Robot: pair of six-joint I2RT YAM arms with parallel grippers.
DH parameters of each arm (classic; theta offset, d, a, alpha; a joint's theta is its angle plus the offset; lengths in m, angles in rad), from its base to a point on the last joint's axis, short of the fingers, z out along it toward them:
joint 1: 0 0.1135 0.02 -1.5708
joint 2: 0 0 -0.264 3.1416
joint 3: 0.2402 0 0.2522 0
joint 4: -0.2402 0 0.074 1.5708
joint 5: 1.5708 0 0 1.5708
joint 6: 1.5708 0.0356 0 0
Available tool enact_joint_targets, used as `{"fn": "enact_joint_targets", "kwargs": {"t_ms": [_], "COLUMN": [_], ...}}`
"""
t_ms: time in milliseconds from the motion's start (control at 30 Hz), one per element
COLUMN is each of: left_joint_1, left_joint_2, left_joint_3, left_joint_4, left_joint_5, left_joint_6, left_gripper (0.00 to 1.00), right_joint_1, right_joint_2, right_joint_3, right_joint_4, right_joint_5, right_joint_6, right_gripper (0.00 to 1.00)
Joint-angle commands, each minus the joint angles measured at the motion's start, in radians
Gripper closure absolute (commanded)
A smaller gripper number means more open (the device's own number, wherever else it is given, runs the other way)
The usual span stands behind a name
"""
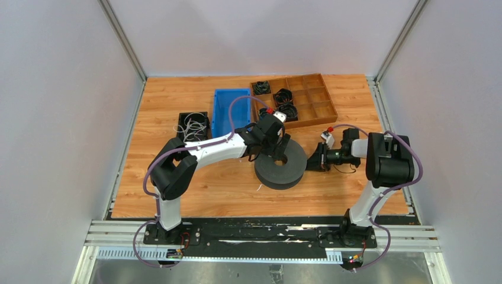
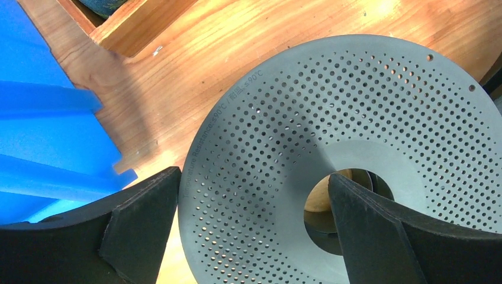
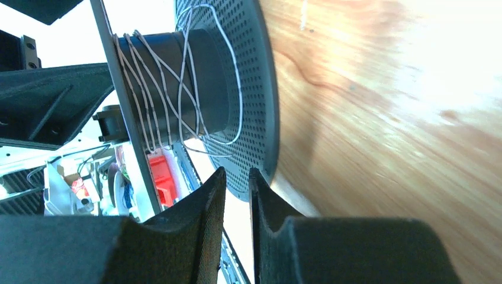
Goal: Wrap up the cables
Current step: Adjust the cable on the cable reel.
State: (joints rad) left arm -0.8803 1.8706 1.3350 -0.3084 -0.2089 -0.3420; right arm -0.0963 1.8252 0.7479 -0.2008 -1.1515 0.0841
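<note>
A grey perforated spool (image 1: 280,164) lies flat on the wooden table. Thin whitish cable (image 3: 171,89) is wound loosely round its black core, with one slack loop (image 3: 238,112) against the flange. My left gripper (image 2: 254,204) is open wide just above the spool's top flange (image 2: 355,106), one finger (image 2: 367,231) over the centre hole. It holds nothing. My right gripper (image 3: 237,177) sits at the spool's right side (image 1: 317,158), level with the rim. Its jaws stand a narrow gap apart with no wire seen between them. More loose whitish cables (image 1: 192,125) lie in a black tray at the left.
A blue bin (image 1: 229,109) stands behind the left gripper and shows in the left wrist view (image 2: 41,136). A wooden compartment tray (image 1: 314,94) at the back holds small black coils (image 1: 283,94). Grey walls close in both sides.
</note>
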Motion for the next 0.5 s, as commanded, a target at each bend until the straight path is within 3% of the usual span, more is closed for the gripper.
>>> {"fn": "enact_joint_targets", "kwargs": {"t_ms": [0,267,467], "left_joint_1": [-0.011,-0.011,-0.011], "left_joint_2": [-0.034,-0.088,-0.187], "left_joint_3": [0.029,0.052,-0.026], "left_joint_4": [0.017,0.027,0.082], "left_joint_5": [0.008,0.055,0.080], "left_joint_6": [0.022,0.079,0.155], "left_gripper": [0.02,0.02,0.02], "right_joint_1": [-0.072,-0.148,-0.192], "right_joint_2": [-0.030,-0.115,-0.182], "right_joint_3": [0.021,0.060,0.101], "right_joint_4": [-0.075,-0.156,-0.227], "right_joint_5": [0.018,0.068,0.111], "right_joint_6": [-0.073,-0.165,-0.224], "right_gripper": [0.79,0.79,0.79]}}
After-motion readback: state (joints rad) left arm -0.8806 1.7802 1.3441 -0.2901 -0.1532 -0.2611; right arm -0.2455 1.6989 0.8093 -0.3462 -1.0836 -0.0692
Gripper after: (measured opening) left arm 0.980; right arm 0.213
